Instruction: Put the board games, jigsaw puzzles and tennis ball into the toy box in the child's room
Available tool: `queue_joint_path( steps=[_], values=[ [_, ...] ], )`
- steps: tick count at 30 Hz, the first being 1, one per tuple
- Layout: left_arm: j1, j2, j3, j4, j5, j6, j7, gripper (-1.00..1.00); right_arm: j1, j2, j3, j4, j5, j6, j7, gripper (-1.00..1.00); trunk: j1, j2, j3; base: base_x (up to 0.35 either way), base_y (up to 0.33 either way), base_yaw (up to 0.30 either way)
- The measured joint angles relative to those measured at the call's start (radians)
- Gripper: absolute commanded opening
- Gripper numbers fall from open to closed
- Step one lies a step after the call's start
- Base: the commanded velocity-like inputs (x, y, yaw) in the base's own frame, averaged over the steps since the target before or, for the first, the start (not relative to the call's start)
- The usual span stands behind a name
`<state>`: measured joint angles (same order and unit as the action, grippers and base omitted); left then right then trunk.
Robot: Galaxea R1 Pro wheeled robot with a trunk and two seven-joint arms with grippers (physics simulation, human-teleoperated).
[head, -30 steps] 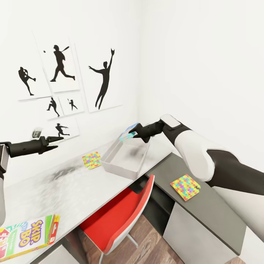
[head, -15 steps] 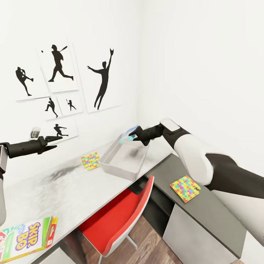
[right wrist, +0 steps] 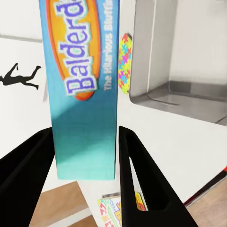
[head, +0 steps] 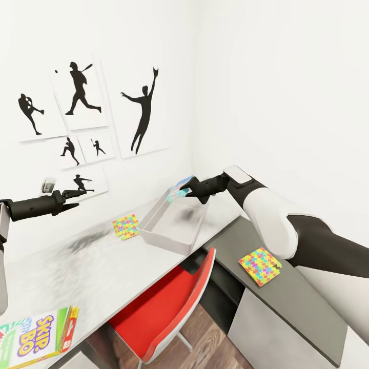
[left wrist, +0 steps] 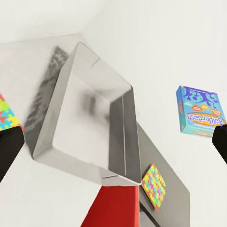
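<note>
The right gripper [head: 190, 191] holds a blue game box [head: 180, 186] high over the far end of the toy box [head: 169, 231], fingers pinched on its broad faces. In the right wrist view the black fingers [right wrist: 142, 179] flank the box [right wrist: 85, 90], which reads "Balderdash", and the bin's grey floor [right wrist: 189, 101] sits beyond it.

So this looks like the drop-in step. The bin appears empty, so there is room; the trick is getting the box squarely over the opening before letting go. Right now it hangs near the far rim, close to the wall, so a release here could clip the edge or tip it out behind. Better to draw it back towards the bin's middle, lower it until it is inside the walls, lay it flat, then open. Flat matters, since more boxes and puzzles must fit on top.

The left gripper [head: 66, 196] hovers out over the table [head: 92, 266], well apart from everything; its fingers are wide open and it holds nothing that can be seen.

Left to go: one puzzle [head: 126, 226] lies on the table just beside the bin, another puzzle [head: 259, 266] sits on the dark lower section, and the Skip-Bo game [head: 36, 335] rests at the near edge.
</note>
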<state>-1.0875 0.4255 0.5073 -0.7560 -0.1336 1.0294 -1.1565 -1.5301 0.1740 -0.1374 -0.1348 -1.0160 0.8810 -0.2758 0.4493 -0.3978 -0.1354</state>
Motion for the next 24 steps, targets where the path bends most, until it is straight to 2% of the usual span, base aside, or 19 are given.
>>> queue_joint_path(
  steps=[5, 10, 16, 24],
  values=[
    [0.000, 0.000, 0.000, 0.000, 0.001, 0.000, 0.000, 1.00, 0.000, 0.000, 0.001, 0.000, 0.003, 0.000, 0.000, -1.00, 0.000, 0.000, 0.000, 0.074, -0.159, 0.000],
    [0.000, 0.000, 0.000, 0.000, 0.001, 0.000, 0.000, 1.00, 0.000, 0.000, -0.001, 0.000, 0.001, 0.000, 0.000, -1.00, 0.000, 0.000, 0.000, 0.043, -0.039, 0.000],
    [0.000, 0.000, 0.000, 0.000, 0.001, 0.000, 0.000, 1.00, 0.000, 0.000, 0.001, 0.000, 0.002, 0.000, 0.000, -1.00, 0.000, 0.000, 0.000, 0.170, -0.046, 0.016],
    [0.001, 0.000, 0.000, 0.000, 0.002, 0.000, 0.000, 1.00, 0.000, 0.000, -0.001, 0.000, 0.003, 0.000, 0.001, -1.00, 0.000, 0.000, 0.000, 0.032, -0.005, 0.208]
  ],
)
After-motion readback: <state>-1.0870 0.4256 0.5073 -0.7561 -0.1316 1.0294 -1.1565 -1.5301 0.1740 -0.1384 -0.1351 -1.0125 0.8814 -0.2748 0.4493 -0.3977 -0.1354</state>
